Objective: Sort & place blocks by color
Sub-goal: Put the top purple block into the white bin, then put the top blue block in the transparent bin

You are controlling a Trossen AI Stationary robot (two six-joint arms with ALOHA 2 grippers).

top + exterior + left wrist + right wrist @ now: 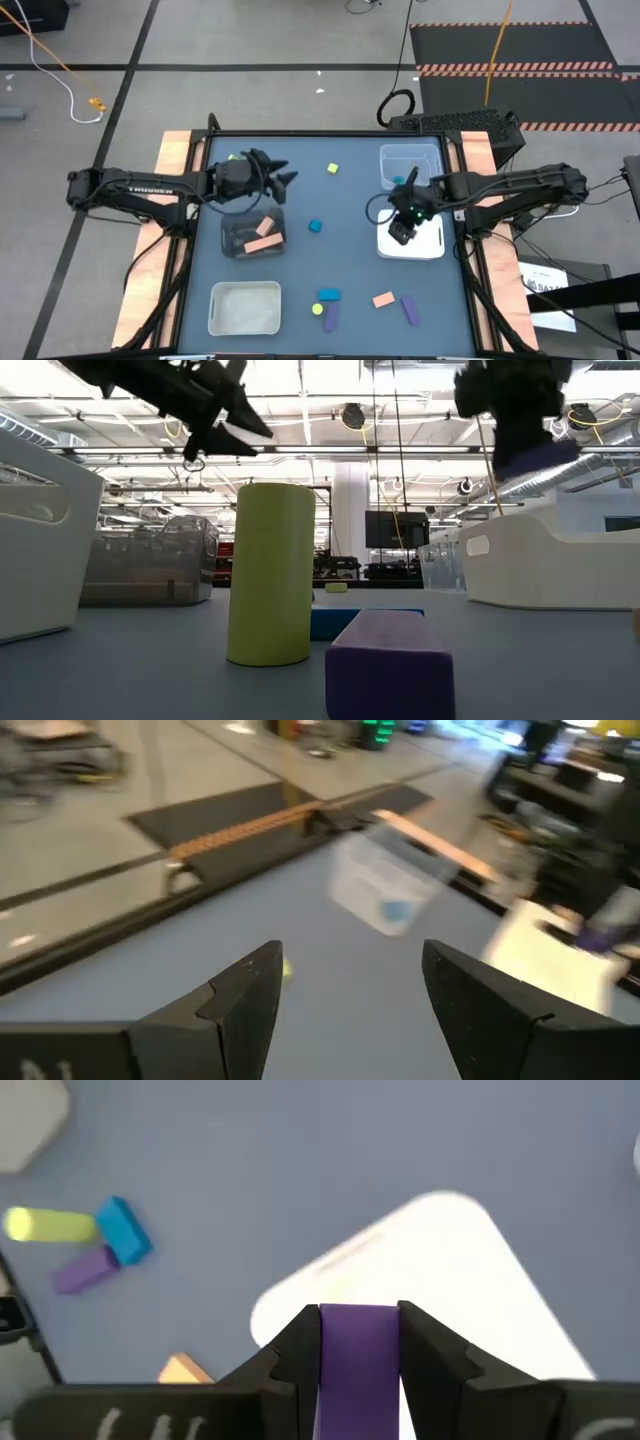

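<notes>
Above the white tray (428, 246) at the table's right, my right gripper (400, 234) is shut on a purple block (358, 1365). My left gripper (285, 178) hovers open and empty over the table's left half, just beyond the dark bin (236, 240), which has salmon blocks (264, 238) in it. Loose on the table lie a yellow-green cube (332, 169), a blue cube (315, 227), a blue block (328, 295), a yellow-green cylinder (318, 309), two purple bars (331, 320) (410, 310) and a salmon block (383, 299). My right gripper pinches the purple block by its two opposite sides (330, 1342) between its two fingers. The fingers slant downward from above. The block (535, 460) sticks out below the fingertips, lifted clear above the white tray.
A clear bin (425, 158) at the far right holds a blue block (396, 910). A white bin (244, 308) stands at the near left. Wooden rails (178, 150) edge the table on both sides. Open tabletop lies in the middle.
</notes>
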